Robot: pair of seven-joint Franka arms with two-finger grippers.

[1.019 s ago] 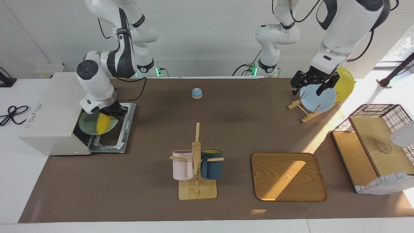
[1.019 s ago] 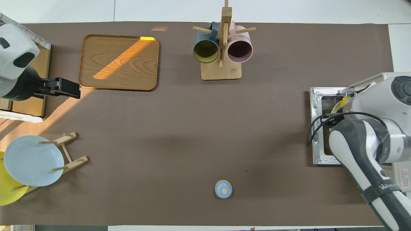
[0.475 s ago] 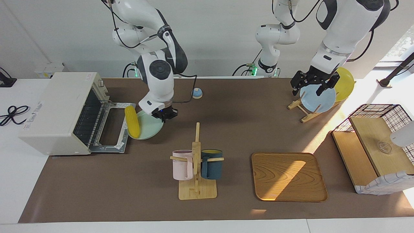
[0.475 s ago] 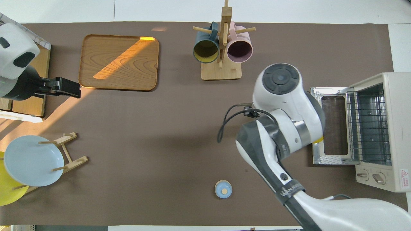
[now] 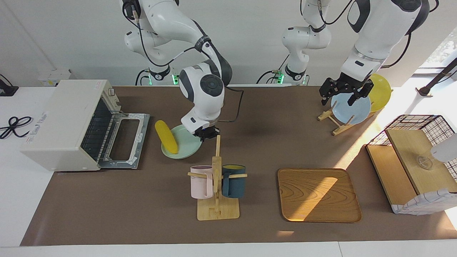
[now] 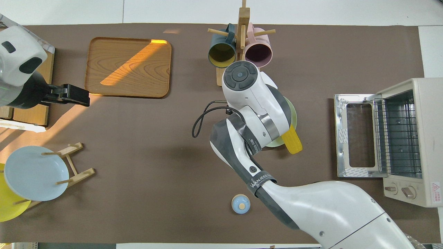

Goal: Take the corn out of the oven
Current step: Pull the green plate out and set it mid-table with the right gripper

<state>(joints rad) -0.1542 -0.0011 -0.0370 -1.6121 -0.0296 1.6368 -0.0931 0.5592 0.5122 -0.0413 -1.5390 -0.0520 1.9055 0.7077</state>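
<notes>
right pincer grips green plate bearing corn

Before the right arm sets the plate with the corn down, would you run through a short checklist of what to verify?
1. Corn out of the oven: ok.
2. Corn lying on the green plate, overhanging its rim: ok for now.
3. Right gripper at the plate's rim: ok; grip cannot tell.
4. Clearance from the mug rack beside the plate: not ok, close.
5. Left gripper waiting high up: ok.
</notes>
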